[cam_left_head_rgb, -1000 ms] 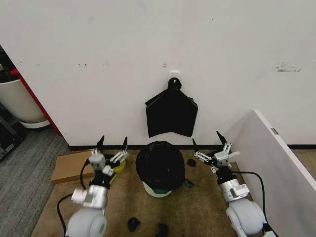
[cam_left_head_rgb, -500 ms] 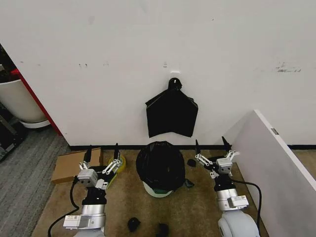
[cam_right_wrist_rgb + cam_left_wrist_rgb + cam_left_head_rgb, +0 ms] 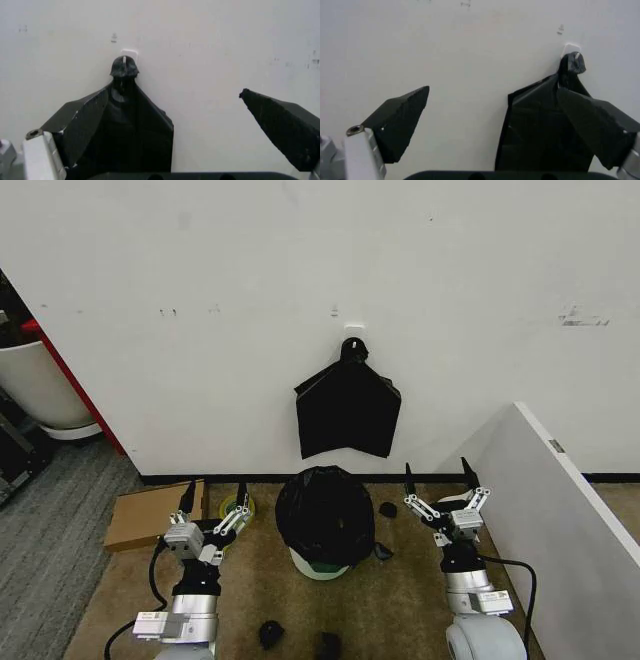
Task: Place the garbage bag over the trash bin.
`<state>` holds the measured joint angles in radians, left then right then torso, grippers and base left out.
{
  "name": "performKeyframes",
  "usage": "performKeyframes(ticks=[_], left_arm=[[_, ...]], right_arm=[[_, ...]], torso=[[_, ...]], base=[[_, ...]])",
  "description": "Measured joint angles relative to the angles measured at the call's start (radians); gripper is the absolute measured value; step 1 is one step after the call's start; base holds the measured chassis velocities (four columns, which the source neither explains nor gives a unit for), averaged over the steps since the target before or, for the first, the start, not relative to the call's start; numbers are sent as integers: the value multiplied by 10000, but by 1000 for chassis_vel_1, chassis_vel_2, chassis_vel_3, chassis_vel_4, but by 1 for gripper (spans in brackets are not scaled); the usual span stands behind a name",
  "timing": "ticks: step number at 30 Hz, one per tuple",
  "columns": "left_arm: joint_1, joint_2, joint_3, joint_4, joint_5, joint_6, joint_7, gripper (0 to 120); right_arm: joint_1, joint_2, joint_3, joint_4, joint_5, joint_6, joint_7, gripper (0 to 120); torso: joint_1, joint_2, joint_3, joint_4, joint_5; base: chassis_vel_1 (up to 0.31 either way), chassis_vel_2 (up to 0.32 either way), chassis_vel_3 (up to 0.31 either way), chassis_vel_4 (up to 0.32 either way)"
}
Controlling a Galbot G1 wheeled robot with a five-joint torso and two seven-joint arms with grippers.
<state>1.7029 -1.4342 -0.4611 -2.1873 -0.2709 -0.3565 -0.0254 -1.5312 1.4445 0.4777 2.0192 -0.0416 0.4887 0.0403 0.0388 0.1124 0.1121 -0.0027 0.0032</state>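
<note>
The garbage bag [image 3: 325, 515], glossy wrinkled black film, is draped over the top of the trash bin [image 3: 318, 566]. Below the bag, the bin's white wall and pale green base show. The bin stands on the brown mat in front of the wall. My left gripper [image 3: 216, 492] is open to the left of the bin, apart from it, pointing at the wall. To the right of the bin my right gripper [image 3: 437, 476] is open too and holds nothing. Both wrist views look past spread black fingers [image 3: 400, 123] [image 3: 282, 127] at the wall.
A flat black stack with a knotted top [image 3: 347, 415] [image 3: 545, 138] [image 3: 122, 131] hangs on the wall above the bin. On the left are a cardboard box [image 3: 150, 515] and a yellow roll [image 3: 235, 508], on the right a white panel [image 3: 560, 510]. Black scraps [image 3: 388, 508] [image 3: 270, 633] lie on the mat.
Both arms have drawn back from the bin. The left gripper moved sideways; the right one shifted slightly right. The bag and bin have not moved.
</note>
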Motion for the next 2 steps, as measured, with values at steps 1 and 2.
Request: performKeyframes(ticks=[1, 2], left_arm=[[6, 55, 3, 45, 2, 0, 1, 100], [13, 96, 2, 75, 3, 0, 1, 100]], right_arm=[[21, 14, -7, 16, 1, -28, -7, 100], [28, 23, -11, 16, 0, -33, -17, 100]], torso=[[0, 0, 0, 1, -1], [0, 0, 0, 0, -1]], base=[[0, 0, 0, 0], [0, 0, 0, 0]])
